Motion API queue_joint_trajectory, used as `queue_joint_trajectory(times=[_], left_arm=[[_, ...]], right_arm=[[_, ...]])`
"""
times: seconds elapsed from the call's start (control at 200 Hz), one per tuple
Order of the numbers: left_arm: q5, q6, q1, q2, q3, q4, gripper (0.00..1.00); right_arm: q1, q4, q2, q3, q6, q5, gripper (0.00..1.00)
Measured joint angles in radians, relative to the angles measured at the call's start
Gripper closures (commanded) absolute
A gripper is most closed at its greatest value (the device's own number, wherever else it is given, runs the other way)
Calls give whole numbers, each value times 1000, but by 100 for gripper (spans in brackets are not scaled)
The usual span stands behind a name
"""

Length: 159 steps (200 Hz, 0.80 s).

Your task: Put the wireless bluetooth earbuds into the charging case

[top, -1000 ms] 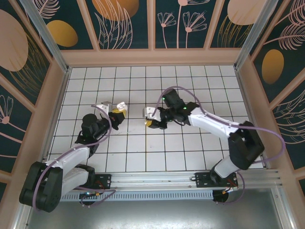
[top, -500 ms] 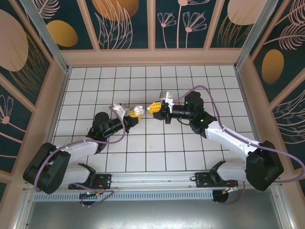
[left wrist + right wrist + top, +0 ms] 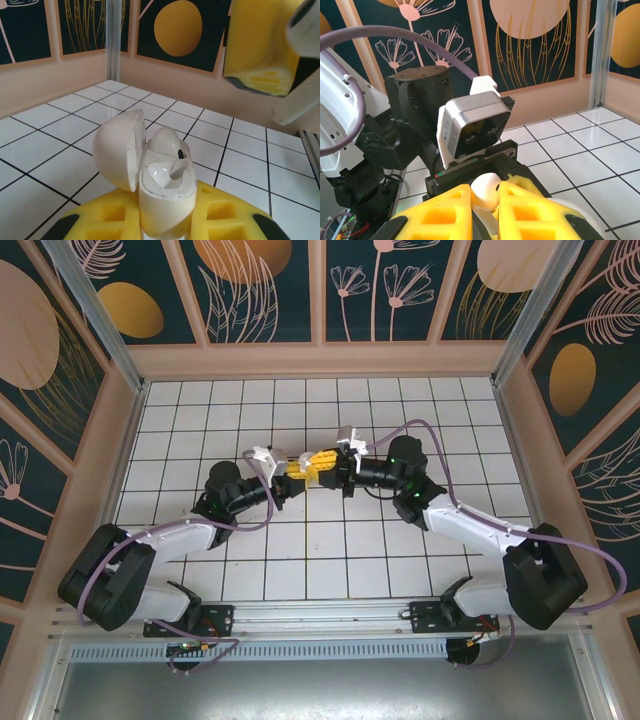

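Your left hand [image 3: 165,222] was shut tight on the charging case [image 3: 165,195] and held it upright with its lid open. One earbud [image 3: 167,142] sat inside the case. Your right hand [image 3: 485,212] was shut on the other earbud [image 3: 486,190], pinched between its yellow fingers [image 3: 440,215]. The two hands met tip to tip over the middle of the counter [image 3: 330,560]

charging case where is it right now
The charging case sits lid open in the left gripper, at mid-table in the top view, tip to tip with the right gripper, which holds an earbud.
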Motion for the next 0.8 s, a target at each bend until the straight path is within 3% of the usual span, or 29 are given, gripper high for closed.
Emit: queue_joint_trajectory(times=[0.796], left_arm=[[15,5,-1,-38,3,-26,83]], right_arm=[[0,22,62,0,-4,25,84]])
